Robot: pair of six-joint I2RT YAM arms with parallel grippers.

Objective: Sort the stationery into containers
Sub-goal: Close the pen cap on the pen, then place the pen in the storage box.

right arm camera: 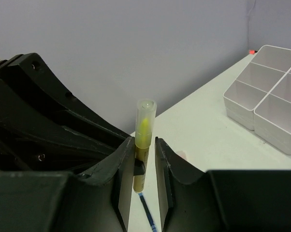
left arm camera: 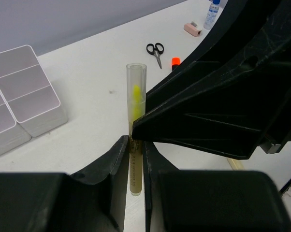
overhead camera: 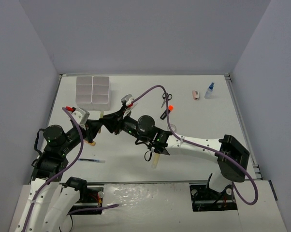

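The white table [overhead camera: 198,125] sits boxed in by plain grey walls. Near its middle, just in front of the white organizer tray [left arm camera: 41,118], the left gripper [left arm camera: 136,159] is pressed together on the lower barrel of the yellow stick [left arm camera: 136,96], holding it upright. The right gripper [right arm camera: 144,154] flanks the same stick, its jaws slightly spread, with a sliver of gap on one side. This looks like a handover. To do it well, the right arm should back straight off without nudging the stick, and the left should carry it level to a compartment. Farther from the tray lie the scissors [overhead camera: 166,99], the orange-black marker [overhead camera: 166,112], the pink piece [overhead camera: 196,94] and the bottle [overhead camera: 210,91]. From above, the meeting grippers hide only the stick's middle.
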